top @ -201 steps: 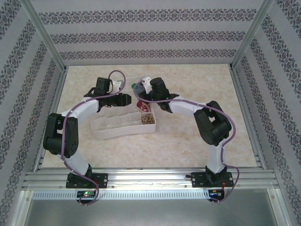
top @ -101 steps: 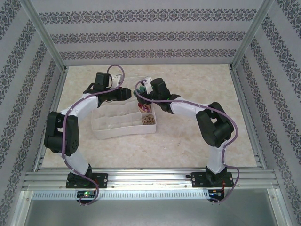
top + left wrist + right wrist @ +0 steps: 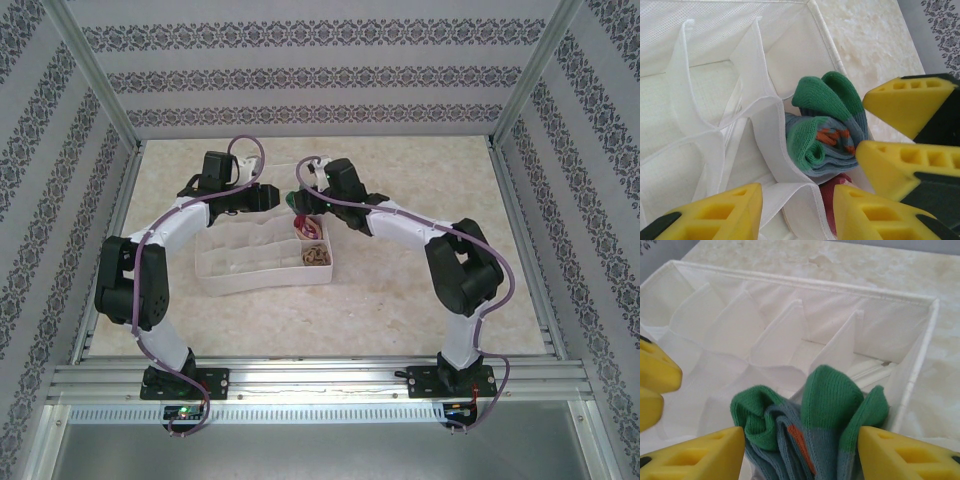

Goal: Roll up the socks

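Note:
The blue sock (image 3: 830,400), rolled, with green toe and orange stripes, sits high at the rim of an end compartment of the white box (image 3: 815,282). My right gripper (image 3: 802,455) is closing on it, a yellow finger on each side. In the left wrist view the blue sock (image 3: 827,125) lies just beyond my left gripper (image 3: 797,220), which is open and straddles a fabric divider. A tan sock with a maroon toe (image 3: 831,197) fills the neighbouring cell. From above, both grippers meet over the box's far right end, left gripper (image 3: 272,197) and right gripper (image 3: 298,205). The argyle sock (image 3: 316,256) rests in the near right cell.
The white box (image 3: 240,262) lies slanted mid-table with several vacant cells to the left. The right gripper's fingers (image 3: 905,167) crowd close to my left gripper. Metal frame rails and patterned walls enclose the pale marbled tabletop (image 3: 400,300).
The right gripper has opened wider around the blue sock at the box's end compartment. The left gripper has shifted farther away, up to the sock.

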Robot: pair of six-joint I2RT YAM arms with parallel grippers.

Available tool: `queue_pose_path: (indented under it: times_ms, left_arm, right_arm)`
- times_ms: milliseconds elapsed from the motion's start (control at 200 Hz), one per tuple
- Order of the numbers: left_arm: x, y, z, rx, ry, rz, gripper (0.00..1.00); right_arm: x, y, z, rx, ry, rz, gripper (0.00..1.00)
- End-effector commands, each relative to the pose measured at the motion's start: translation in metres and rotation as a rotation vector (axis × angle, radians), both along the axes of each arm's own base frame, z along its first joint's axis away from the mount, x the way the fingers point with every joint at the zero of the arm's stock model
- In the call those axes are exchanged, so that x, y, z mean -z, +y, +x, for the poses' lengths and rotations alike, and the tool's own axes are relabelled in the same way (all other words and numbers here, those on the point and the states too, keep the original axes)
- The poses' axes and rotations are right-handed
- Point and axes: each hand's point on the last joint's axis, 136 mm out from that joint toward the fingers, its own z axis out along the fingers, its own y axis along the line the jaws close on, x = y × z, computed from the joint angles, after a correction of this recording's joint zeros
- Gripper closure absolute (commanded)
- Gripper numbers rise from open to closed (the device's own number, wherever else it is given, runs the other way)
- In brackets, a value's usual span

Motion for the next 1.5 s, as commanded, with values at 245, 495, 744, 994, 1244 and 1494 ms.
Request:
queue_pose_path:
  times_ms: [245,495,744,994,1244,1494]
  left_arm:
    - [-0.022,0.011,-0.001,0.011,-0.063,0.064,0.58]
    - [-0.024,0.015,-0.008,0.006,-0.070,0.089,0.58]
    - [-0.021,0.021,-0.021,0.000,-0.057,0.112,0.58]
    - [-0.018,0.030,-0.032,-0.009,-0.048,0.142,0.58]
    - [-0.019,0.032,-0.034,-0.014,-0.043,0.136,0.58]
    - [-0.040,0.049,-0.031,-0.022,-0.128,0.190,0.56]
  right_arm:
    - [-0.059,-0.009,-0.002,0.048,-0.062,0.058,0.45]
    - [-0.035,0.029,-0.016,-0.094,0.021,0.033,0.65]
    - [0.013,0.048,-0.001,-0.137,0.184,0.064,0.70]
    - [0.044,0.015,0.034,-0.011,0.261,0.041,0.70]
    - [0.050,-0.015,0.055,0.109,0.311,0.049,0.70]
    - [-0.021,-0.011,0.047,0.034,0.198,0.116,0.59]
